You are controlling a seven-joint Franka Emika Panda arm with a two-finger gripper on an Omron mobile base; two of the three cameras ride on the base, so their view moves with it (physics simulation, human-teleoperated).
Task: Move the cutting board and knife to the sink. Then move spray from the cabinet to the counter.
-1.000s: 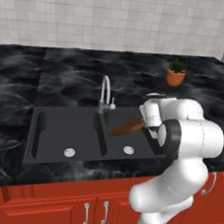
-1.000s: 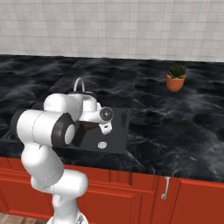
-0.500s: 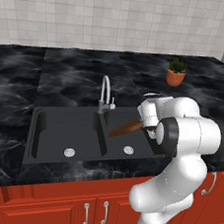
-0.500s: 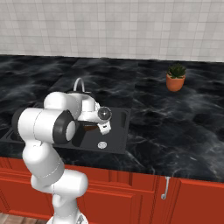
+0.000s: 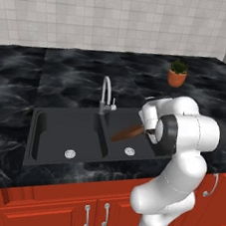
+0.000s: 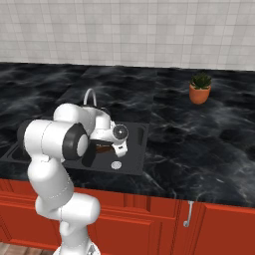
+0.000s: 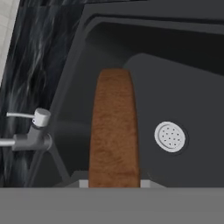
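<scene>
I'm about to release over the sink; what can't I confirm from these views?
- Jaws' hold on the board: in the hand view the bottom edge cuts it off; in the left base view the arm covers the board's near end.
- Whether the board touches the sink floor: cannot tell in either base view.

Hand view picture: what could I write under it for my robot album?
The gripper holds the brown cutting board out over the dark sink, beside the round drain.
</scene>
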